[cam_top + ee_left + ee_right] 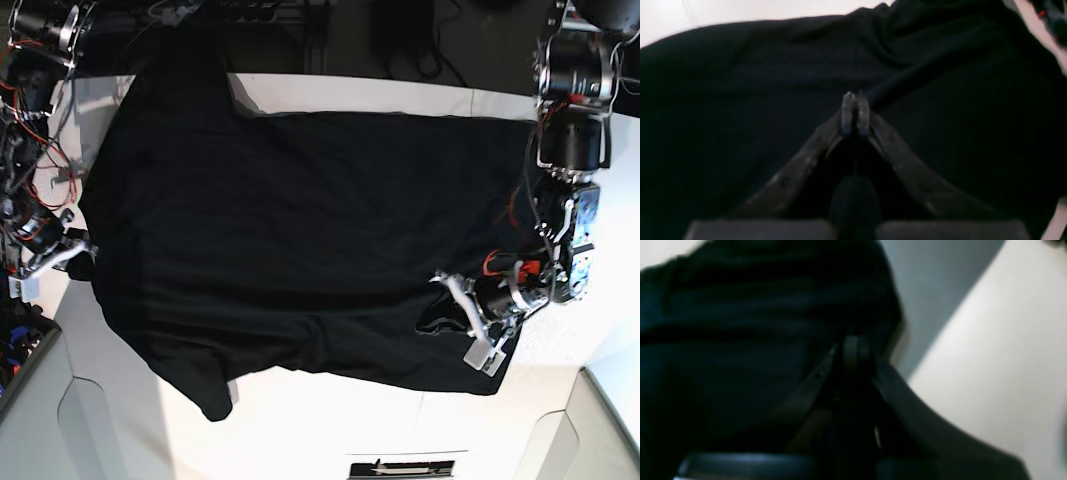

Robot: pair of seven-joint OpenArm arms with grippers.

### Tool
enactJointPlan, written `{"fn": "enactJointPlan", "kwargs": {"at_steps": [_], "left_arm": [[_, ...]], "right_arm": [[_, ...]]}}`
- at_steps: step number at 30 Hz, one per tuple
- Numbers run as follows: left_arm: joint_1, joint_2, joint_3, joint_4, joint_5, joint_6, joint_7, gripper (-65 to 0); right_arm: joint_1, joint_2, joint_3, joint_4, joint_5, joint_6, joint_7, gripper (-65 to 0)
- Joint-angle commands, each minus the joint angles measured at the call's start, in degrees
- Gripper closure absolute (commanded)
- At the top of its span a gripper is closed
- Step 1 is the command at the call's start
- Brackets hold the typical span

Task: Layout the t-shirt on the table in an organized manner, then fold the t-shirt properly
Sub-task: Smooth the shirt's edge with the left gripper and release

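Shirt spread out, folding not yet begun

The t-shirt [300, 230] lay back-up across most of the table [330, 430], largely flat but with its near hem rumpled and one corner curled, so the layout looked nearly finished and every fold remained. The left gripper [855, 115] had its jaws pinched together on the black cloth near the hem; the right gripper [853, 353] was closed too (whether cloth sat between them was too blurred to tell).
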Motion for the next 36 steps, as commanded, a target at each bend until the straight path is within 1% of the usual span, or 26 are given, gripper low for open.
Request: {"fn": "enactJointPlan", "kwargs": {"at_steps": [1, 4, 8, 11, 12, 14, 16, 18, 20, 22, 25, 28, 31, 33, 36], "left_arm": [[0.5, -1.8, -0.3, 2.7, -1.2, -0.5, 0.2, -1.6], [5.8, -4.6, -0.3, 6.4, -2.1, -0.5, 0.4, -1.6], [12.1, -6.4, -0.6, 7.4, -1.9, -0.5, 0.4, -1.6], [16.9, -6.9, -3.4, 7.4, -2.1, -0.5, 0.4, -1.6], [18.6, -6.9, -5.2, 7.4, -2.4, -0.5, 0.1, -1.6], [21.4, -6.8, -8.9, 7.4, -3.6, -0.5, -1.1, -1.6], [23.3, -6.6, -11.4, 7.4, -4.4, -0.5, -1.4, -1.6], [24.2, -6.1, -12.3, 7.4, -4.2, -0.5, -1.3, -1.6], [24.3, -5.3, -12.3, 7.3, -4.2, -0.5, -1.4, -1.6], [24.2, -3.8, -12.3, 7.3, -4.4, -0.5, -1.7, -1.6], [23.4, -1.0, -12.3, 7.3, -4.0, -0.5, -2.5, -1.6], [21.3, 2.1, -12.3, 7.3, -1.8, -0.5, -2.5, -1.6], [19.1, 4.5, -12.3, 7.1, 0.3, -0.5, -2.6, -1.6], [17.6, 5.4, -12.3, 6.5, 0.9, -0.5, -2.6, -1.6], [15.5, 5.4, -12.3, 4.4, 1.9, -0.5, -2.6, -1.6]], "right_arm": [[-0.5, 0.9, 0.6, 3.4, 2.7, 0.8, -0.7, 0.0], [-4.7, 0.9, 0.6, 9.1, 5.6, 0.9, -3.5, 0.0], [-9.8, 0.5, 0.5, 10.0, 5.7, 0.9, -2.8, 0.0], [-13.7, -0.7, 0.5, 9.6, 5.4, 1.0, -0.9, 0.0], [-14.7, -1.3, 0.5, 9.2, 4.6, 1.0, 0.4, 0.0], [-15.8, -2.3, 0.5, 7.9, 0.4, 1.0, 4.0, 0.0], [-15.9, -2.4, 0.5, 5.8, -3.5, 1.0, 7.8, 0.0], [-15.7, -2.0, 0.5, 3.5, -5.8, 0.9, 11.5, 0.0], [-15.0, -1.7, 0.5, 1.1, -7.7, 0.8, 13.2, 0.0], [-14.1, -1.6, 0.5, -0.9, -9.2, 0.8, 13.3, 0.0], [-12.8, -1.6, 0.5, -2.7, -9.8, 0.8, 13.3, 0.0], [-11.1, -1.4, 0.5, -3.4, -12.1, 0.7, 13.4, 0.0], [-9.9, -0.2, 0.5, -3.5, -13.0, 0.7, 14.0, 0.0], [-9.2, 1.0, 0.5, -3.5, -13.0, 0.3, 14.4, 0.0], [-8.1, 2.4, 0.5, -3.5, -13.0, 0.3, 14.4, 0.0]]}}
